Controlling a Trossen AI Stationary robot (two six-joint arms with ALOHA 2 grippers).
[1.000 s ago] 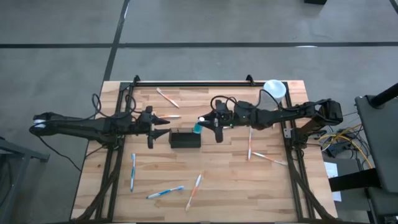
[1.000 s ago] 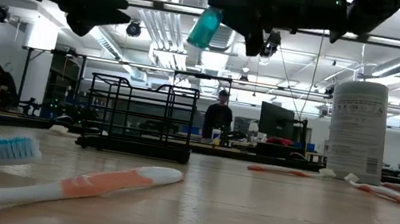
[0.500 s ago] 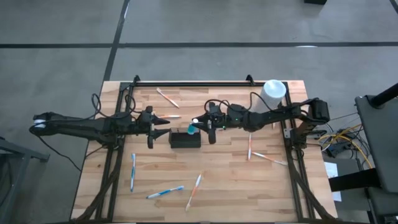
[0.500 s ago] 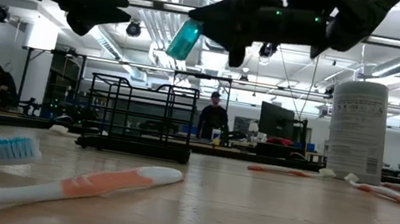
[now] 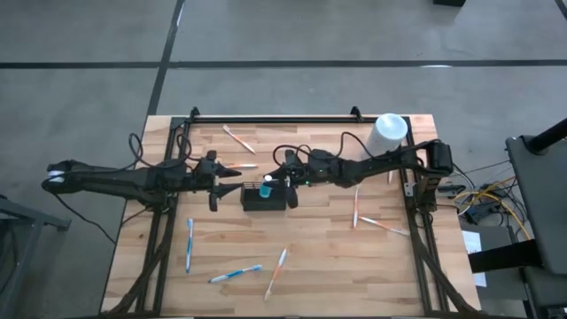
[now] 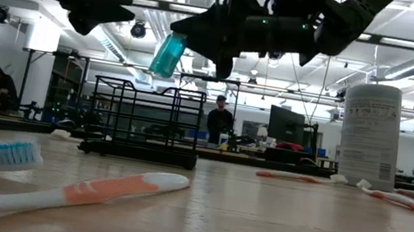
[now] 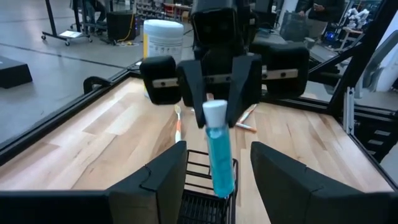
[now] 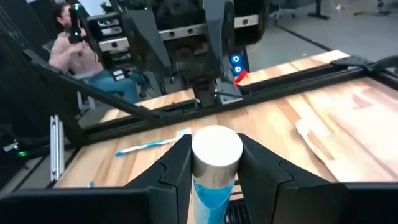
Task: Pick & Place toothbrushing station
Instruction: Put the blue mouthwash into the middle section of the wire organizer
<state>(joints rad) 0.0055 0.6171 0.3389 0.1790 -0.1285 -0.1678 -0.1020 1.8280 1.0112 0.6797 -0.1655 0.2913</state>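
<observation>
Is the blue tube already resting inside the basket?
No. In the low view the blue tube hangs in the right end effector, above the basket.

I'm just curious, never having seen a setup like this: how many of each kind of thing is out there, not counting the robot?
Toothbrushes, seen from above: 8
Black wire basket: 1
Blue tube: 1
White canister: 1
Total: 11
</observation>
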